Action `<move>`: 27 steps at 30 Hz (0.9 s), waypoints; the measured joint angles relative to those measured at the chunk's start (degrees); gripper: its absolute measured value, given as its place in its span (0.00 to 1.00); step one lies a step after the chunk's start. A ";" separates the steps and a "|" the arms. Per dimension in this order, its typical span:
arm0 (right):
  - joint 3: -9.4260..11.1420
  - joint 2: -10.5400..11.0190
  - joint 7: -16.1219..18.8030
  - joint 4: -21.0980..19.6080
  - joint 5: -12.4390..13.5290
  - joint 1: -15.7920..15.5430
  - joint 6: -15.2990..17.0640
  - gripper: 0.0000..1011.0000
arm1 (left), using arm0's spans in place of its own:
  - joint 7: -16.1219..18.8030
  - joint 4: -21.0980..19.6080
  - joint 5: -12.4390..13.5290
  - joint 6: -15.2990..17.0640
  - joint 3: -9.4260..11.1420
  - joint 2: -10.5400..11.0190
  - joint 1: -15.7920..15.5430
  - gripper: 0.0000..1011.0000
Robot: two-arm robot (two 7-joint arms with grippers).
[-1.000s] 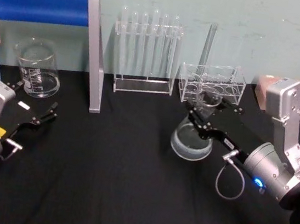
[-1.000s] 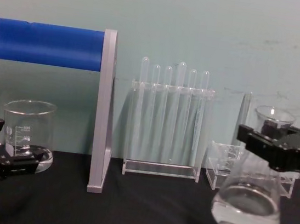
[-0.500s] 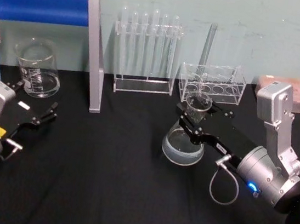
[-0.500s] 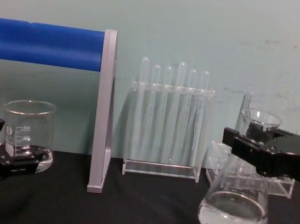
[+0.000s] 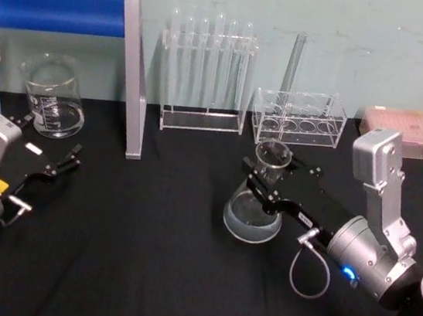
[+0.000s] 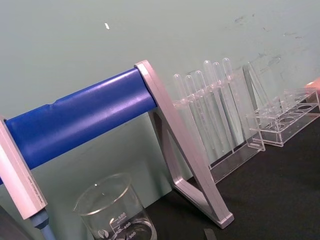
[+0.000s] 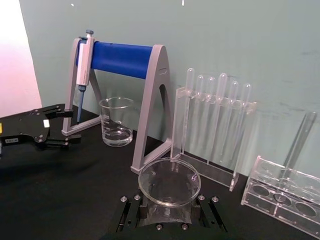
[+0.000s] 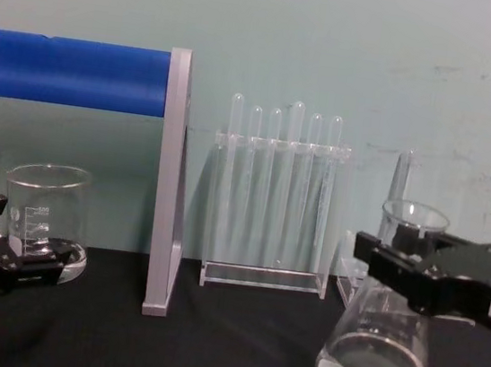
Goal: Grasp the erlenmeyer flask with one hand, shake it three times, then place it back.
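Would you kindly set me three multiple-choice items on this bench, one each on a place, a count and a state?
1. Where is the beaker?
A. Near the parked left gripper, at the table's left
B. At the table's middle
C. At its right edge

2. How many tubes stand in the tall rack?
A. Four
B. Six
C. Nine

3. How does the right gripper stand to the flask?
A. Open above it
B. Shut on its neck
C. Apart from it, empty

Key: 1 A, the head view shows the beaker just behind the open left gripper. 2 B, the chest view shows six tubes in a row. 3 B, the right wrist view shows the jaws closed on both sides of the neck.
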 joint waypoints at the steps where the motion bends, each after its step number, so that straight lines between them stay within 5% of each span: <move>1: -0.09 -0.01 0.08 0.16 -0.03 -0.02 -0.20 0.44 | 0.00 0.00 0.00 0.00 0.00 0.00 0.00 0.99; 27: -2.34 -0.64 1.47 4.31 -1.19 -0.42 -3.14 0.44 | 0.00 0.00 0.00 0.00 0.00 0.00 0.00 0.99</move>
